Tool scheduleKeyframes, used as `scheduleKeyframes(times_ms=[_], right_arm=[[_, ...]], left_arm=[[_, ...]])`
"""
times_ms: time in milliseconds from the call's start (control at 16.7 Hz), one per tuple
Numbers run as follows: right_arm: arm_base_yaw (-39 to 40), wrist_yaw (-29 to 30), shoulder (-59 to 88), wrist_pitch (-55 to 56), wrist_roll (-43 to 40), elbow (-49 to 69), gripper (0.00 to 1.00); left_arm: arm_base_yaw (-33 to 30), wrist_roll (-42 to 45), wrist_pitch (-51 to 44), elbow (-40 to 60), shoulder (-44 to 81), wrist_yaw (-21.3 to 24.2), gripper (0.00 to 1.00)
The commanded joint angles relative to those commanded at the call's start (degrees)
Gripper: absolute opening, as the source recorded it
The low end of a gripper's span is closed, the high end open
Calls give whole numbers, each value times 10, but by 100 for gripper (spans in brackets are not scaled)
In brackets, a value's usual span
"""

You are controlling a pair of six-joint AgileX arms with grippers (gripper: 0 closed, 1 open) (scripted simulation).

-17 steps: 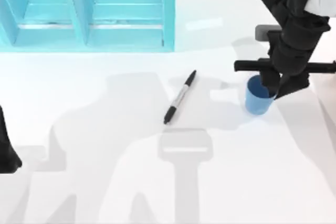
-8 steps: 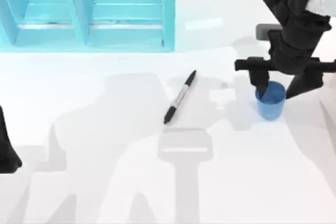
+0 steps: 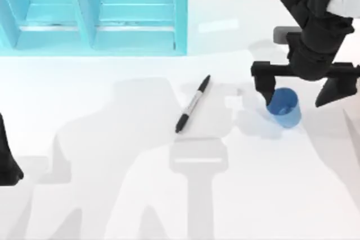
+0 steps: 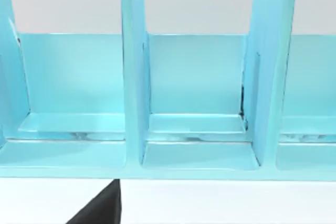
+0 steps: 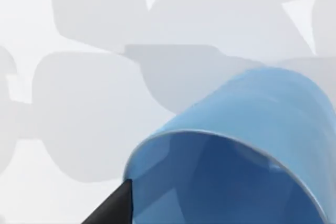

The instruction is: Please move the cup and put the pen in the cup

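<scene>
Cup (image 3: 283, 107) on tabletop (image 3: 140, 195) at right, tilted, now between spread fingers of right tool (image 3: 304, 91); jaws wider than half second ago, no grip. Looks like release after move. Cup: smooth blue plastic, round rim, slight taper. Pen (image 3: 192, 104) lies flat mid-table, well apart, untouched; slim pale barrel, black ends. Turquoise shelf unit (image 3: 93, 12) behind. Left tool (image 3: 8, 164) parked at left edge, state cannot tell.

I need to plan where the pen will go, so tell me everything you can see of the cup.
The cup is small, plain blue, plastic-looking, with a round open rim and a slight taper. It sits tilted on the white table at its right side, apart from the pen. The right gripper is open, one finger beside the rim.
</scene>
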Motion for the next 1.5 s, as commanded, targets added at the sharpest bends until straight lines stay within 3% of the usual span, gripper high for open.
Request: scheduleKeyframes(times_ms=[420,1020,1500], right_arm=[[-3,-1,8,-41,1,41,100],[-5,1,28,-341,-2,369,100],[-1,0,29,-355,6,388,100]], left_arm=[[0,0,0,0,0,0,100],[0,0,0,0,0,0,100],[0,0,0,0,0,0,100]])
